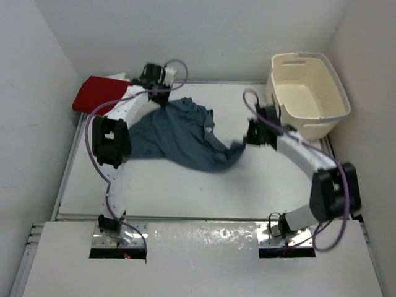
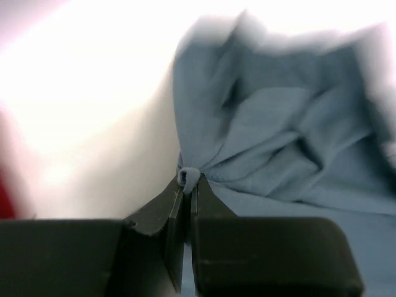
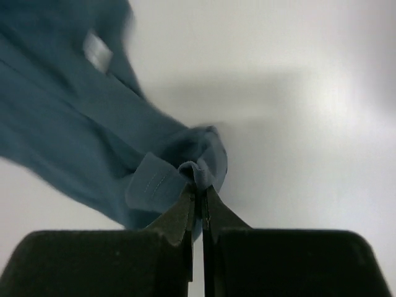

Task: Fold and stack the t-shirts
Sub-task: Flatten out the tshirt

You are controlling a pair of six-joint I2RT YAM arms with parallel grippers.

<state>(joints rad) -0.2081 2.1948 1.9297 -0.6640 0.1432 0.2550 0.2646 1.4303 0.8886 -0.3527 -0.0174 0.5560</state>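
Grip status: the left end effector [image 2: 187, 182], at the upper left of the top view, has its jaws pressed together on a small pinch of the slate blue-grey t-shirt [image 1: 179, 136]. The right end effector [image 3: 199, 185], right of centre, is clamped on a bunched, stitched edge of the same garment. The shirt lies crumpled across the middle of the counter [image 1: 185, 192], slack between the two grip points. The step in hand is judged to be spreading the shirt before folding. Draw the grip points apart evenly until the wrinkles pull out, keep the cloth low, and lay it flat on the bare counter at lower centre. Both pinches are small, so apply tension gradually to avoid slippage. Keep the cloth apart from the red t-shirt [image 1: 96, 93], which lies at the upper left corner. The laundry basket [image 1: 309, 127] stands at the upper right, and no garment shows inside it.
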